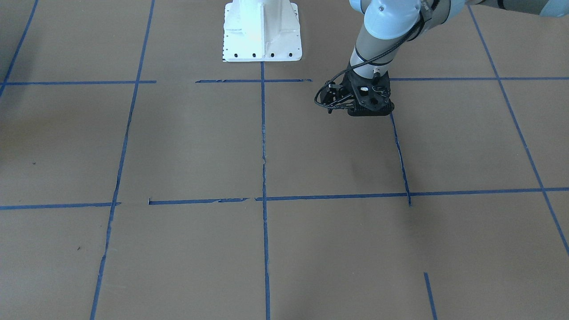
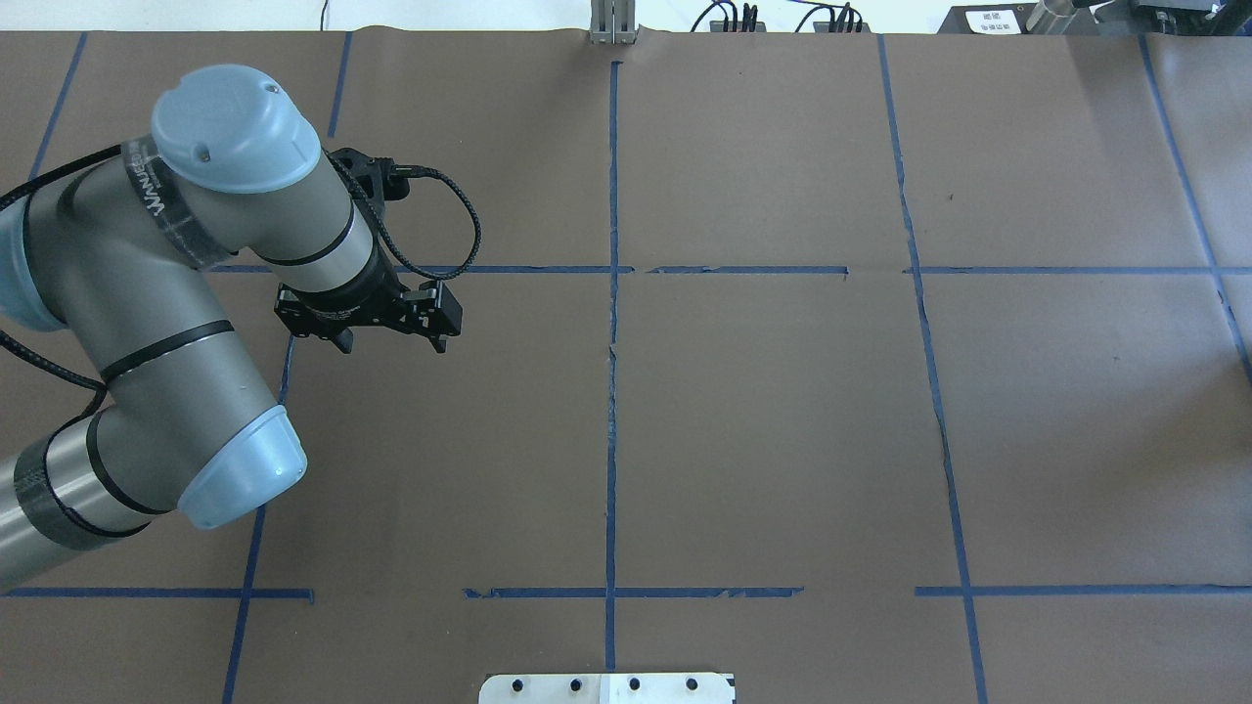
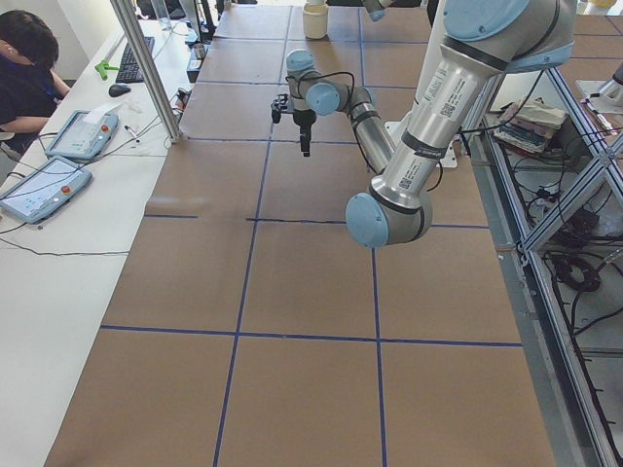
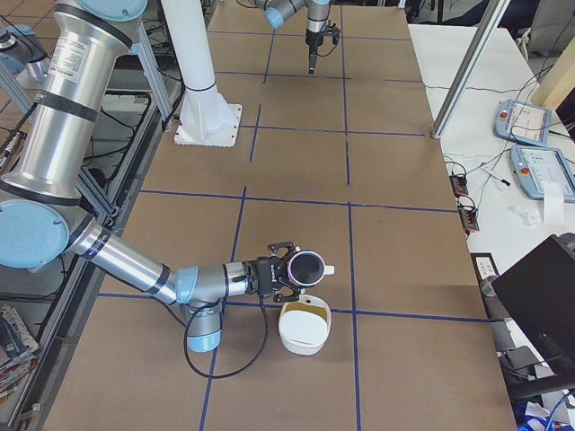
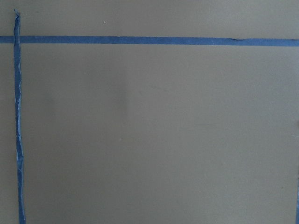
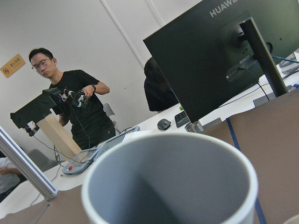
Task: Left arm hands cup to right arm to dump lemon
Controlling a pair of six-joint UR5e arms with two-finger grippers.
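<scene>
cup [image 4: 310,267] sits at right gripper [image 4: 287,269], lying sideways, seemingly just above white bowl [image 4: 304,337] on tabletop [image 4: 395,233]; left gripper [image 2: 386,328] points down well away; left jaws open, right jaws closed on the cup.

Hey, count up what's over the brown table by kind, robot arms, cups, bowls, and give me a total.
Robot arms: 2, the left arm and the right arm
Cups: 1, the white cup at the right arm's end
Bowls: 1, the white bowl just below that cup
Total: 4
</scene>
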